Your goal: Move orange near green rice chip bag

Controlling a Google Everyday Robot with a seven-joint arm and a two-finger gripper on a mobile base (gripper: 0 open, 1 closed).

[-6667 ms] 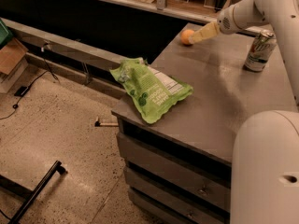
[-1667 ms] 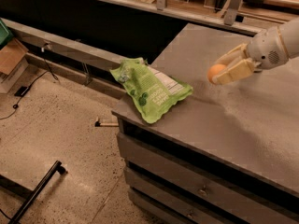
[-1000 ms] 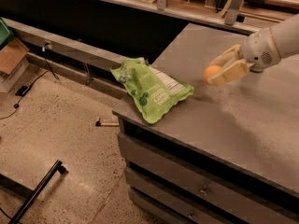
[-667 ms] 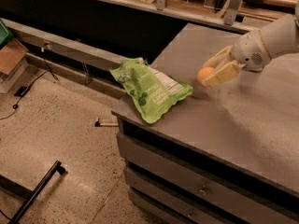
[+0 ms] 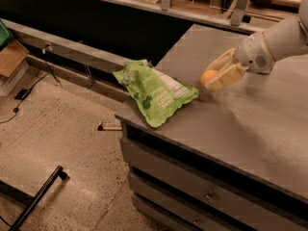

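Observation:
The green rice chip bag [image 5: 155, 91] lies crinkled at the near left corner of the grey counter [image 5: 250, 124], white label panel facing up. My gripper [image 5: 215, 75] reaches in from the right and is opening around the orange [image 5: 208, 76], a small round fruit between the cream fingers [image 5: 226, 76]. The orange sits low over the counter just right of the bag's right edge, a small gap apart from it.
The counter has drawers below its front edge [image 5: 192, 196]. A dark shelf and rail [image 5: 96, 13] run behind on the left. The speckled floor [image 5: 53, 143] lies to the left, with a black bar [image 5: 41, 196] and a cardboard box [image 5: 12, 57].
My gripper has carried the orange from the far part of the counter to the nearer part, ending close beside the bag. The bag has not moved.

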